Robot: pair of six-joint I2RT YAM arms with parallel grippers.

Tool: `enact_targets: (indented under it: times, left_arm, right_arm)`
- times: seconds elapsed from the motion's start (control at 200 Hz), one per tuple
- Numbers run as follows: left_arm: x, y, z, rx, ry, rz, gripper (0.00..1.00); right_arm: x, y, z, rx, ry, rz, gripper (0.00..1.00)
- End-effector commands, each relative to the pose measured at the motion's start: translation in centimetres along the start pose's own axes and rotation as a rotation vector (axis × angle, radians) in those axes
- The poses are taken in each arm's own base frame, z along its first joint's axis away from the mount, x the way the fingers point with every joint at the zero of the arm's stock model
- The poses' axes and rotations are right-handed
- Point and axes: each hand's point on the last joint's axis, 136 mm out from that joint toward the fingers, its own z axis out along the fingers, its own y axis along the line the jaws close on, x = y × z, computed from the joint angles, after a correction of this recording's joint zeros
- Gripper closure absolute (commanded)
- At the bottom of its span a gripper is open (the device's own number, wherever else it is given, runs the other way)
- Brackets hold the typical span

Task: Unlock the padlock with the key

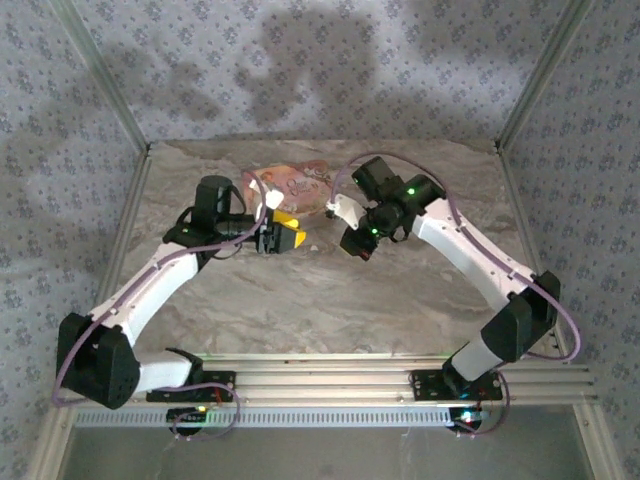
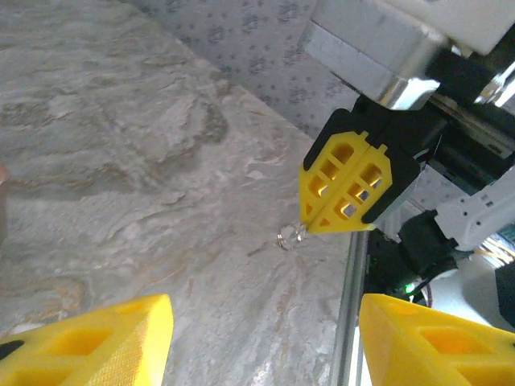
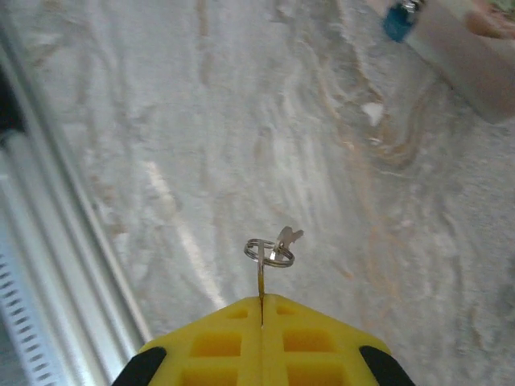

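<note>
**Right claw** (image 3: 261,304): jaws fully closed, pinching a thin metal strip edge-on. The strip runs up into a small ring with a tab at its top. I take the whole for the key (image 3: 282,241), though I cannot tell which end is the blade. It hangs clear above the table (image 3: 201,121).

**Left claw** (image 1: 286,237): spread wide and holding nothing. It faces the right claw from nearby.

**Padlock** (image 3: 396,22): small and blue, on the table just beside the pink box (image 3: 471,60). It is well apart from the key, at the far corner of my right wrist view.

**Step in hand**, as I judge it: hand the key over to the left claw.
- I would first settle which end projects. The blade may be buried between the pads, so a hand-over to the left claw comes first.
- The padlock looks light and will likely skid when pushed — so I would have the left claw, once the key is back in the right, pin its body, keyhole turned toward the right claw.
- Then I would approach slowly along the keyhole's axis and turn only once the key is seated.
</note>
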Motion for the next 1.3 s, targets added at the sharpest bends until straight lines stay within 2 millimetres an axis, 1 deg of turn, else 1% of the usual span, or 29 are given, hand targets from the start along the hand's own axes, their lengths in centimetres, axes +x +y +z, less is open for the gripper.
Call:
enact_targets:
  times: [0.0, 0.075, 0.205, 0.33, 0.465, 0.625, 0.889, 0.969, 1.194, 1.239, 1.294]
  left_arm:
    - [-1.8, -3.0, -0.2, 0.094, -0.043, 0.130, 0.38]
    - [-1.7, -3.6, 0.2, 0.124, -0.029, 0.134, 0.40]
    - [-1.2, -4.6, 1.3, 0.166, 0.019, 0.136, 0.45]
    - [-0.7, -5.4, 2.2, 0.197, 0.065, 0.136, 0.45]
    - [-0.5, -5.7, 2.7, 0.222, 0.083, 0.128, 0.47]
    - [0.1, -5.8, 3.4, 0.241, 0.120, 0.110, 0.53]
    - [0.5, -6.0, 4.2, 0.264, 0.146, 0.097, 0.51]
    - [0.7, -6.2, 4.2, 0.280, 0.158, 0.094, 0.53]
    - [1.6, -6.4, 4.2, 0.304, 0.192, 0.076, 0.68]
    - [1.7, -6.4, 4.2, 0.305, 0.194, 0.073, 0.73]
    - [1.7, -6.4, 4.2, 0.308, 0.197, 0.070, 0.84]
  right_arm:
    - [-0.8, 3.7, -2.3, -0.154, -0.079, 0.012, 1.00]
    - [-1.0, 4.3, -2.7, -0.176, -0.104, 0.006, 1.00]
    - [-0.9, 4.6, -3.0, -0.188, -0.109, 0.005, 1.00]
    - [-0.8, 4.7, -3.1, -0.183, -0.103, 0.003, 1.00]
    - [-0.7, 4.8, -3.1, -0.176, -0.099, -0.003, 1.00]
    - [-0.7, 5.2, -3.1, -0.180, -0.101, -0.011, 1.00]
    - [-0.7, 5.6, -3.0, -0.175, -0.088, -0.018, 1.00]
    - [-0.8, 5.7, -3.0, -0.176, -0.089, -0.018, 1.00]
    - [-1.0, 5.7, -3.1, -0.180, -0.100, -0.013, 1.00]
    - [-1.1, 5.8, -3.1, -0.183, -0.102, -0.013, 1.00]
    - [-1.2, 5.7, -3.0, -0.186, -0.103, -0.009, 1.00]
